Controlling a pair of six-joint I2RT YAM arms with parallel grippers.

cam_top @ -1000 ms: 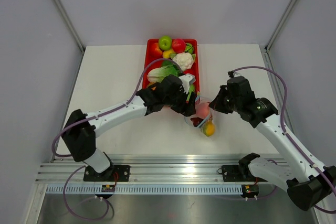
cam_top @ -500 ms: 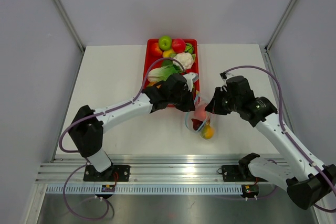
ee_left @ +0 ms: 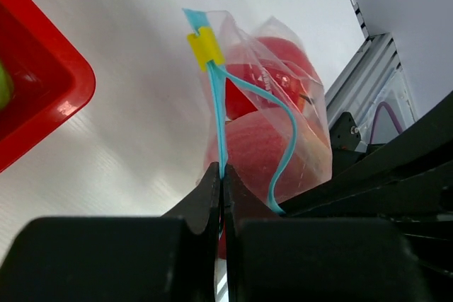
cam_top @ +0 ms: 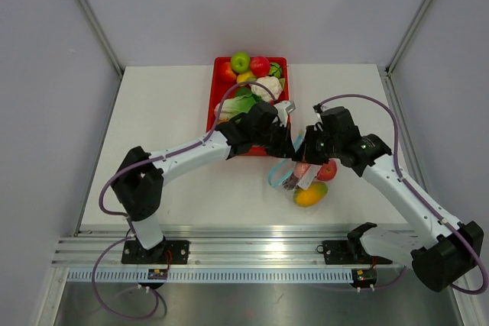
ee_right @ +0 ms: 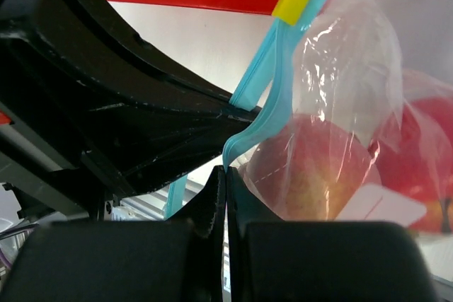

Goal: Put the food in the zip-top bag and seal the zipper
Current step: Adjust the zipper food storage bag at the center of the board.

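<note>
Pinching anything, is the left gripper (ee_left: 221,175)?

Yes. Its jaws are closed tight on the zipper (ee_left: 216,111), the teal strip that runs up to a yellow slider (ee_left: 204,44) at one end of the zip-top bag (ee_left: 304,97).

And the right gripper (ee_right: 225,175)?

Clamped as well, on the other lip of the same zipper. That lip curves away from the first, so the mouth gapes between the two. From above, the two grippers stand just beside each other, off the near right corner of the red tray (cam_top: 215,82).

Where is the bag on the table (cam_top: 153,127)?

Right of the middle, between the tray's near edge and the table's near edge. It hangs below the grippers, and I cannot tell whether it touches the table.

What is in it?

Red fruits (ee_left: 255,153) press against the clear plastic. A mango (cam_top: 309,195) shows at its lowest end.

And the tray?

It stands at the middle of the far edge. It holds a green apple (cam_top: 241,61), a cauliflower (cam_top: 265,86) and leafy greens (cam_top: 235,104), among other pieces.
</note>
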